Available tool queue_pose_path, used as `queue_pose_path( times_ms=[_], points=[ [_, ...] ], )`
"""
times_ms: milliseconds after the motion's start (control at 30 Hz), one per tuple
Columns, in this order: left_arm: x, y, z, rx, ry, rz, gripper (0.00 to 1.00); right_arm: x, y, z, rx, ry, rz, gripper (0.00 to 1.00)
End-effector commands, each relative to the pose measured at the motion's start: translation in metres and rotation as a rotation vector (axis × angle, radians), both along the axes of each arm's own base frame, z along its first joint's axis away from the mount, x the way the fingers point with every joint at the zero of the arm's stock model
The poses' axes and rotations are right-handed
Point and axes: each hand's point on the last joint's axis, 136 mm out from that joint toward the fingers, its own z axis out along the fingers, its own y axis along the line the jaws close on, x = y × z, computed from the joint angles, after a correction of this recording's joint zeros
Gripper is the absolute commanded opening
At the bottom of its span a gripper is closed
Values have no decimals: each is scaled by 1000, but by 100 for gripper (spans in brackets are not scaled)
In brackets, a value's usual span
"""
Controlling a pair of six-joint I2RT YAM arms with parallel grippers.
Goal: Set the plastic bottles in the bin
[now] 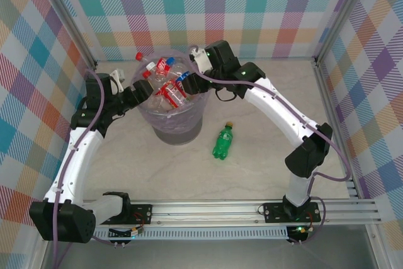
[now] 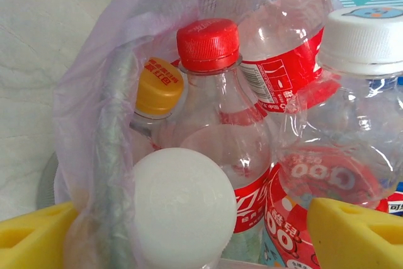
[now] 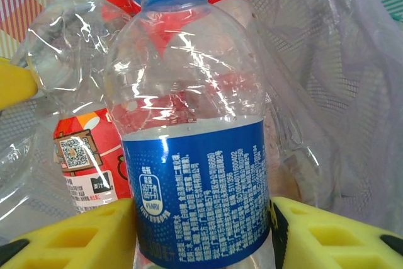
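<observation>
One green bottle (image 1: pixel 222 142) on open table (image 1: pixel 264 174), right of brimful bin (image 1: pixel 179 129).

Bottles (image 1: pixel 167 89) crowded the bin (image 1: pixel 178 127) to its rim, leaving little room inside; open worktop (image 1: pixel 264 174) surrounded the lone green bottle (image 1: pixel 223 142).

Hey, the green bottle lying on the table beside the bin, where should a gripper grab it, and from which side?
Grip the green bottle around its mid-body, coming straight down from above with the jaws set across its width. It lies on its side, cap pointing away from the arm bases, with both flanks free.
</observation>
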Motion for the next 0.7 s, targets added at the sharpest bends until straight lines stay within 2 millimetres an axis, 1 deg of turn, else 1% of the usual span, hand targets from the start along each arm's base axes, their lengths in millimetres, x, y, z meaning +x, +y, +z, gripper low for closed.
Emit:
queue_pose_path(
  times_ms=[0,100,200,267,367,467,633,667],
  points=[
    [-1,-13,8,-44,-34,-36,87,-26,9,-45,-25,172,53,54],
    [-2,-15,8,-51,-34,-36,87,-31,10,-43,3,175,70,54],
    [-3,-17,6,-61,-34,-37,87,-33,9,-47,1,183,71,54],
    [-4,-21,3,-67,-29,-41,87,-33,8,-55,-10,195,64,54],
    [-4,-25,0,-65,-25,-46,87,-35,6,-72,-45,224,60,53],
    [-5,-29,-2,-64,-22,-53,87,-37,5,-83,-78,224,61,52],
    [-3,-38,-3,-64,-20,-70,87,-42,12,-103,-122,243,77,51],
    [-3,-38,-3,-61,-18,-71,87,-42,13,-104,-119,244,77,51]
  ],
)
